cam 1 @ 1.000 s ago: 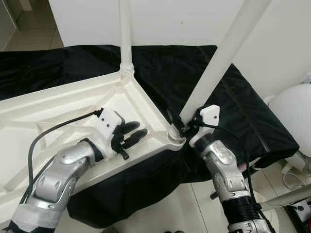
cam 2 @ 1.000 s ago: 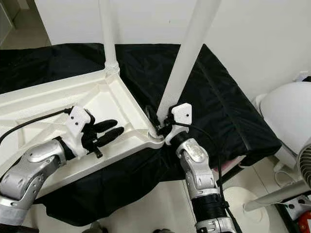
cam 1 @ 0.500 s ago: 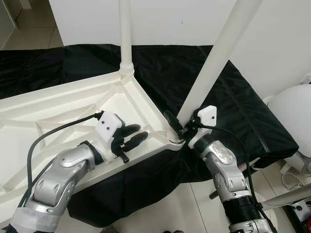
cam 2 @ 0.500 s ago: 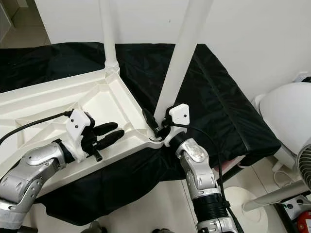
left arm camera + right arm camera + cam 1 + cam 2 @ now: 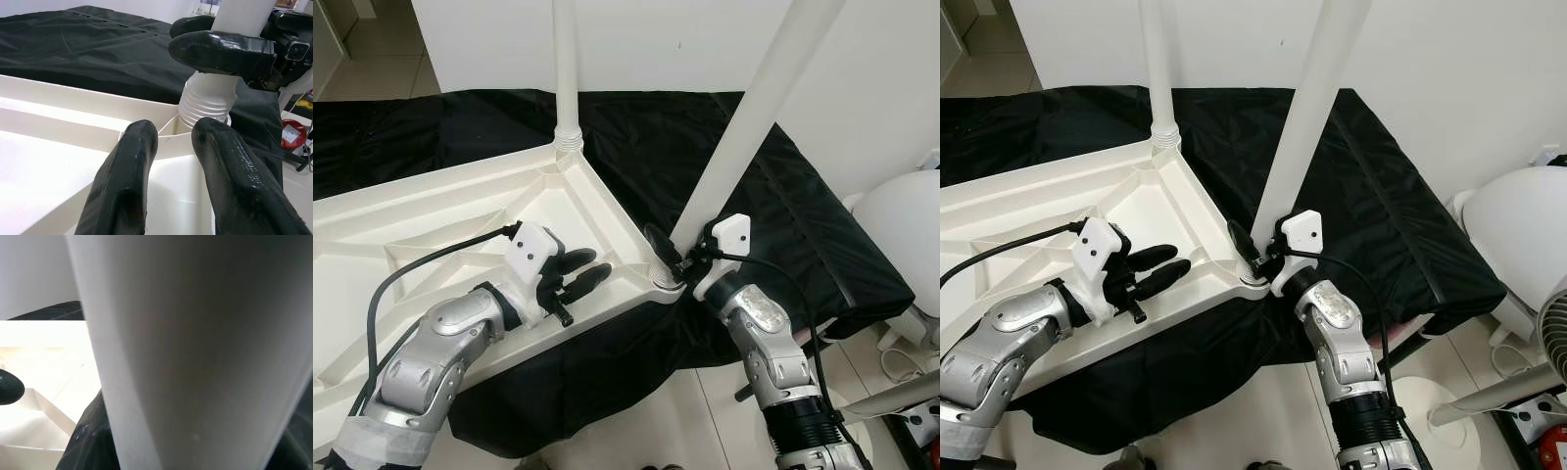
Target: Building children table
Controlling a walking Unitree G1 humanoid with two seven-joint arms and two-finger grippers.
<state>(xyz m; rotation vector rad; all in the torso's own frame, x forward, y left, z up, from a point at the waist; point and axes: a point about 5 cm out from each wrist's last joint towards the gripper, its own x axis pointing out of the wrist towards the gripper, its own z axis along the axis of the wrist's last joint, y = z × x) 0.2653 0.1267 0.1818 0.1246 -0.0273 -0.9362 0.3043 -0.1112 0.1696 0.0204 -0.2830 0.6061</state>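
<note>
An upturned white plastic table top [image 5: 431, 206] lies on a black cloth [image 5: 803, 225]. One white leg [image 5: 566, 78] stands upright in its far corner. A second leg [image 5: 744, 137] leans over the near corner, its ribbed base [image 5: 205, 100] sitting at the corner socket. My right gripper [image 5: 674, 253] is shut on this leg just above the base, and the leg [image 5: 186, 357] looms close in the right wrist view. My left gripper [image 5: 592, 272] rests inside the table's underside, pointing at that corner. It is open, with nothing between its fingers [image 5: 132, 161].
The cloth-covered surface ends just past the near corner, with tiled floor [image 5: 636, 421] below. A white rounded appliance [image 5: 901, 225] and a white stand [image 5: 1498, 392] sit at the right. A white wall [image 5: 881, 88] rises close behind the leaning leg.
The right gripper has barely moved on the leaning leg, and the leg's top has swung a little leftward. The left gripper has barely moved.
</note>
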